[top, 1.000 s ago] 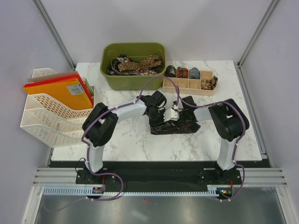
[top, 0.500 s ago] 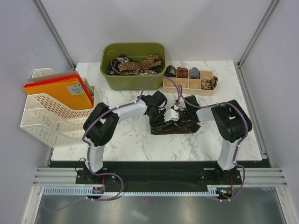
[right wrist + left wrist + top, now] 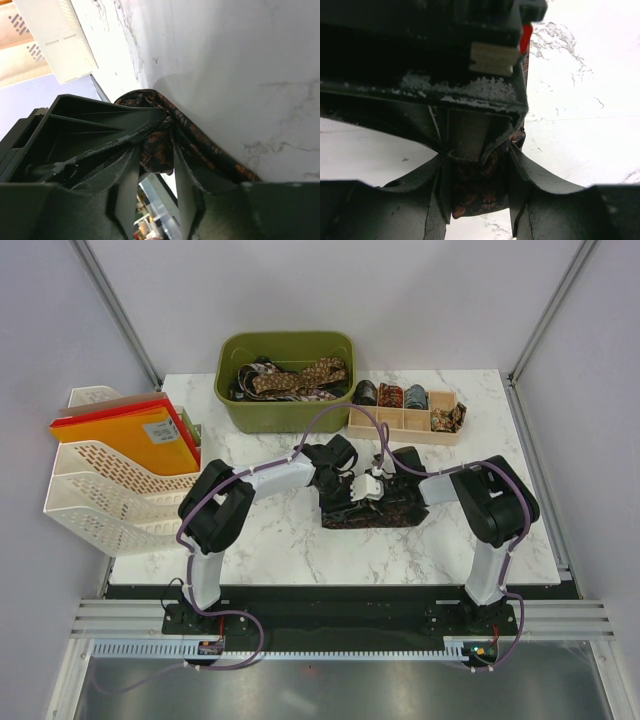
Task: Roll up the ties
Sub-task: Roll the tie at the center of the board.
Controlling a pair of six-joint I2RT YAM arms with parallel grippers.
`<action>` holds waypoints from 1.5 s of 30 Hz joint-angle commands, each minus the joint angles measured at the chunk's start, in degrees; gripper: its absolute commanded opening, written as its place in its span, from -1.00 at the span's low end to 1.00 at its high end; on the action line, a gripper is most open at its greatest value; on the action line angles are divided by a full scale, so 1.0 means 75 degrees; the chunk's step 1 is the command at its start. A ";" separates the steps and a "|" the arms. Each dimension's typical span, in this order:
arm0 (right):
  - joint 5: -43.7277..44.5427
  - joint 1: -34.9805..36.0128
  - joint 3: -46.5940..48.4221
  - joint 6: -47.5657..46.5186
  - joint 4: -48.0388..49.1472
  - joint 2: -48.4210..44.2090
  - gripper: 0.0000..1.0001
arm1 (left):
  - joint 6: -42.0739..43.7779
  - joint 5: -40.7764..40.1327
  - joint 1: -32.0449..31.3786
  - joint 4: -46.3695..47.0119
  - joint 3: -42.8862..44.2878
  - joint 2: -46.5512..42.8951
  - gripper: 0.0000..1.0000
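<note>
One marble table [image 3: 270,540] carries everything. On its left edge leans a white file rack [image 3: 100,500] holding orange and red folders. At the back stands a green bin [image 3: 285,418] with loose ties [image 3: 295,378] heaped inside. Just beside it on the right is a wooden tray [image 3: 400,432], and small rolled ties [image 3: 390,395] sit in its compartments.

In the middle of the table, between the two arms, lies a dark patterned tie [image 3: 385,512], partly bunched. Both grippers meet over its upper left part, very near each other. The left gripper [image 3: 477,165] is clenched on a fold of this tie, and the fabric fills the gap between its fingers. The right gripper [image 3: 155,155] also has a fold of the same tie between its fingers, with the rest running down to the marble. Whether it truly presses the fabric, I cannot tell.
</note>
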 commanded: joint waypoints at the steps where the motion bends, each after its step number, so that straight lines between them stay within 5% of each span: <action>1: -0.0203 0.0442 0.0247 -0.0489 -0.0052 -0.0031 -0.35 | 0.0336 -0.0164 -0.0126 -0.0427 -0.0381 0.0783 -0.13; 9: 0.0044 0.0384 0.0283 -0.1030 -0.0720 0.0239 -1.00 | 0.0289 0.0058 -0.0009 -0.0438 -0.0393 0.0607 -0.07; 17: -0.0375 0.0126 0.0201 -0.0762 -0.0395 0.0169 -1.00 | 0.0242 0.0352 0.0131 -0.0380 -0.0440 0.0361 -0.12; 22: -0.0472 -0.0027 0.0120 -0.0585 -0.0276 -0.0603 -0.11 | 0.0207 0.0434 0.0155 -0.0345 -0.0463 0.0396 -0.17; 24: -0.0553 -0.0038 0.0049 -0.0515 -0.0299 -0.0756 -0.03 | 0.0195 0.0434 0.0155 -0.0333 -0.0463 0.0396 -0.17; 40: -0.0050 0.0336 -0.0221 0.0282 0.0873 0.0286 -0.06 | 0.0183 0.0434 0.0166 -0.0310 -0.0522 0.0361 -0.17; 45: -0.0027 0.0348 -0.0280 0.0224 0.0839 0.0345 -0.66 | 0.0195 0.0434 0.0155 -0.0286 -0.0534 0.0337 -0.16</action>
